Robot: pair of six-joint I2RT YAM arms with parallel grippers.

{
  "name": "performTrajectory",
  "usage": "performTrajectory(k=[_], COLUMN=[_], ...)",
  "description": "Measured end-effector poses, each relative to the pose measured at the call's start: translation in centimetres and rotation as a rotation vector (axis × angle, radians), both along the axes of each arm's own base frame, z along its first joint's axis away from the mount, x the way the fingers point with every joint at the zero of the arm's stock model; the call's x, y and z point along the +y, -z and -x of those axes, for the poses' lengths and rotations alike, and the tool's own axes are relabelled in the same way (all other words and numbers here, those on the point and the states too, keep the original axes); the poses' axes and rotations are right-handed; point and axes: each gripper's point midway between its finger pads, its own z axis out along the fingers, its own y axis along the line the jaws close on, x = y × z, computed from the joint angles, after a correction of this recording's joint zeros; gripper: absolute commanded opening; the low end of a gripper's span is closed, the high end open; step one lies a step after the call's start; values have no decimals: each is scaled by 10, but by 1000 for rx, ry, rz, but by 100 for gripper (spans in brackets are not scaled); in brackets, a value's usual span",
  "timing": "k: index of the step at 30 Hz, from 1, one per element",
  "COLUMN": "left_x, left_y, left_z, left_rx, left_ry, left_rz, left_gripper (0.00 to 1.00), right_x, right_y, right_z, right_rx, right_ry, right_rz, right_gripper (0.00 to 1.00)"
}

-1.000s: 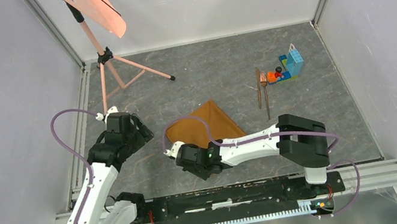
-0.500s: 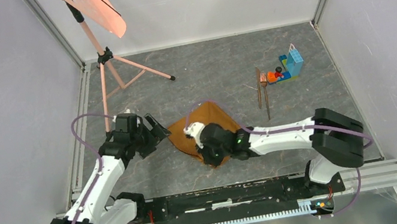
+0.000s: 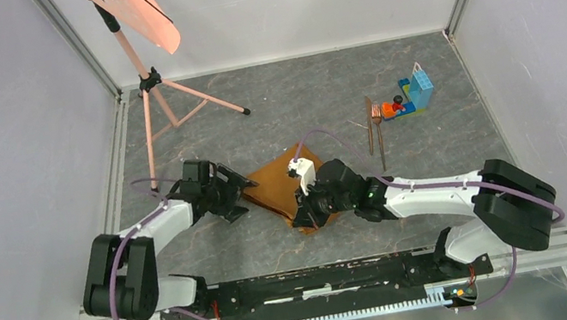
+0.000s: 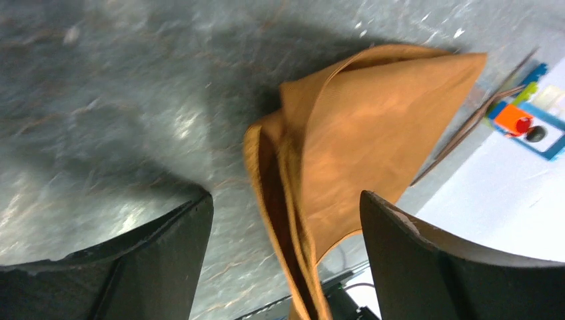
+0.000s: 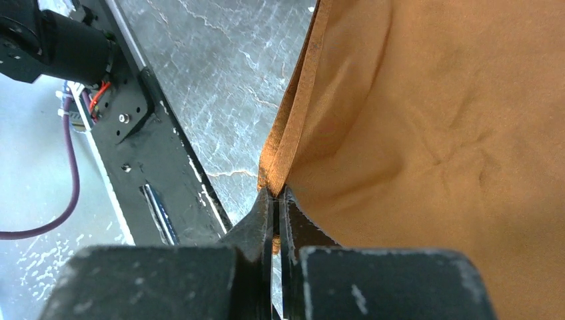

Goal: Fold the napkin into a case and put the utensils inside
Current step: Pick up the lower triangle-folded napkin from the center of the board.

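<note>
On the table in the top view, you have the napkin (image 3: 274, 186) lying folded near the middle, between the two grippers. Your left gripper (image 3: 245, 192) sits at its left edge; your right gripper (image 3: 305, 215) is at its near corner. The utensils (image 3: 377, 134) lie side by side well to the right of the cloth, just beside the toy bricks (image 3: 412, 95).

In the left wrist view, your left gripper (image 4: 283, 200) stands with its fingers (image 4: 146, 260) wide apart, the napkin (image 4: 360, 133) and its layered edge lying ahead between them, unclamped.

In the right wrist view, your right gripper (image 5: 274, 200) is pinched tight on the hemmed corner of the napkin (image 5: 433, 133), lifting it above the table (image 5: 220, 80).
</note>
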Motion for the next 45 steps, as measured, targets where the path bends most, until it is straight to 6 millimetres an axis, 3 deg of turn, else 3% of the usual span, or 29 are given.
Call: performTrajectory(k=[6,10,19,22,29,34,40,45], left_x=[-15,-19,-4,-2,2,5,0,1], left_y=[2,5,8,9,1,2,4,7], left_z=[-33,-43,-47,-47,-40,-29,-36,-39], left_rx=[-34,-57,-73,-75,-136,-186,-212,-225], left_ry=[-6,-2,-48,-47,-20,-12,-1,5], left_rz=[69,79,-5,-18,-32,-26,-5,-17], left_gripper=[70,61,53,66,73,65,57,40], right_x=[-1,-3,-5,-4,-4,-4,-4,-4], right_y=[-8,-4,0,-1,-1,-2,-4,-4], right_z=[-2,0,4,4,4,5,5,6], right_rx=[-6,-2,9,7,6,6,2,2], right_ry=[-1,-4,-19,-19,-21,-21,-22,-25], right_rz=[-49,-48,-51,-56,-60,-60,-66,-72], right_gripper=[0,0,0,0,0,0,0,0])
